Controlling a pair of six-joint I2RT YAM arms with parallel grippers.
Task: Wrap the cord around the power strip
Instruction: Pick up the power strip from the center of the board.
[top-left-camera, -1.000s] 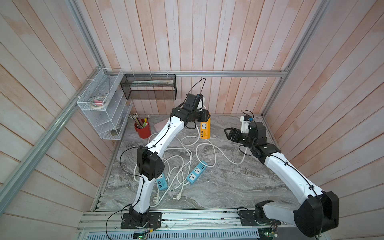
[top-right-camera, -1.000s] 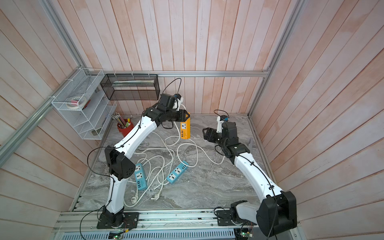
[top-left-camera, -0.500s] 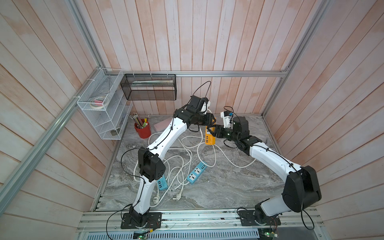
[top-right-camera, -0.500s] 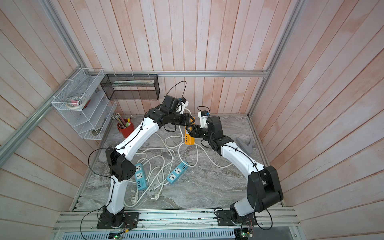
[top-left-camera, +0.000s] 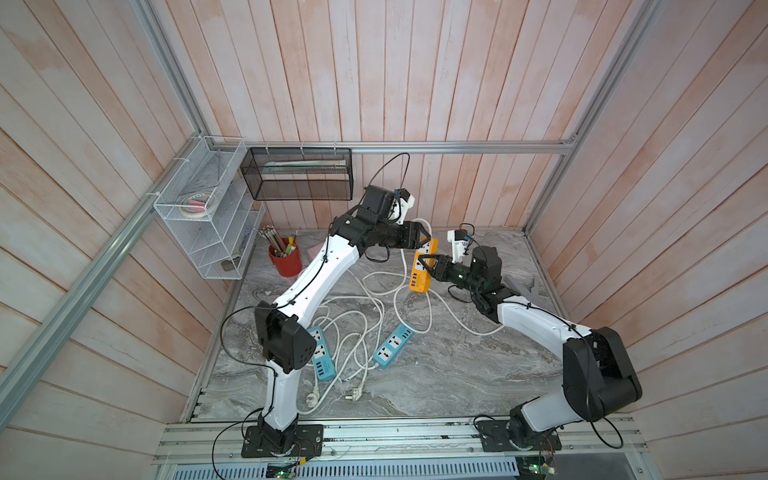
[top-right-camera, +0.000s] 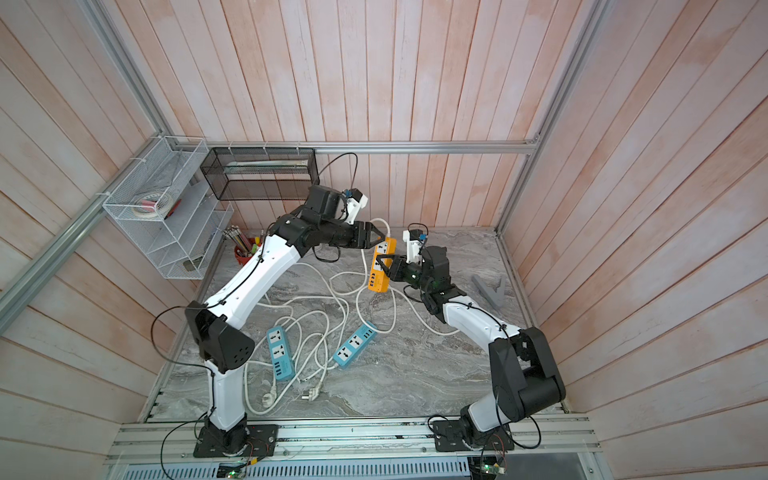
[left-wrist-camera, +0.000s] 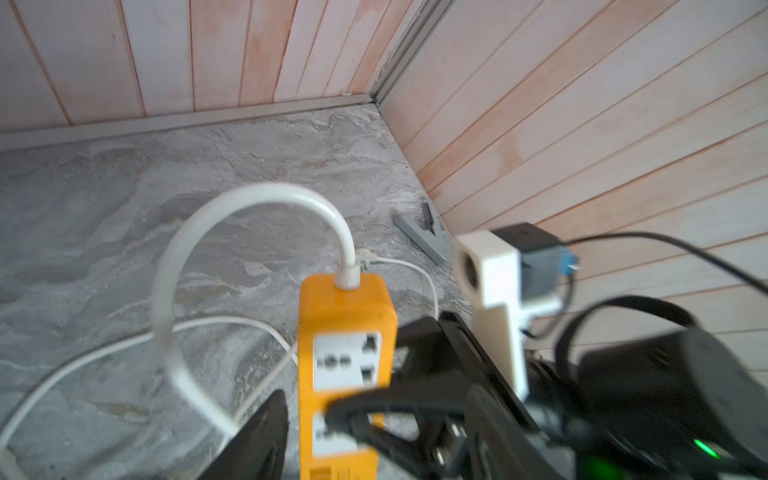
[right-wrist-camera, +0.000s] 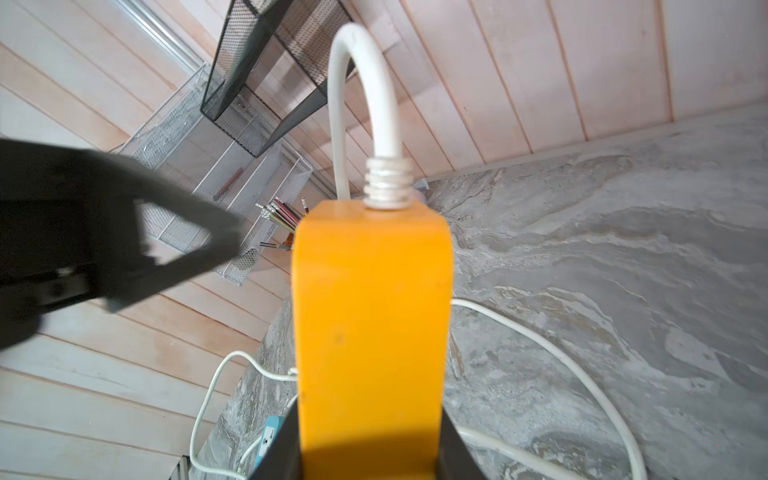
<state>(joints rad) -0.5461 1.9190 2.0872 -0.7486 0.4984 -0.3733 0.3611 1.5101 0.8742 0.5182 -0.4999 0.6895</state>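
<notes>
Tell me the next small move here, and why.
Probably draw the left gripper back, then send it to the white cord. The right gripper holds the orange plastic power strip aloft; the left fingers stand apart from it, and the cord loops loose, unwrapped.

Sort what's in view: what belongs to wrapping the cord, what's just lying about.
Job: orange power strip, white cord, right gripper holding the strip, left gripper open.
Lying about: blue power strips, red pencil cup, wire rack, mesh basket.
</notes>
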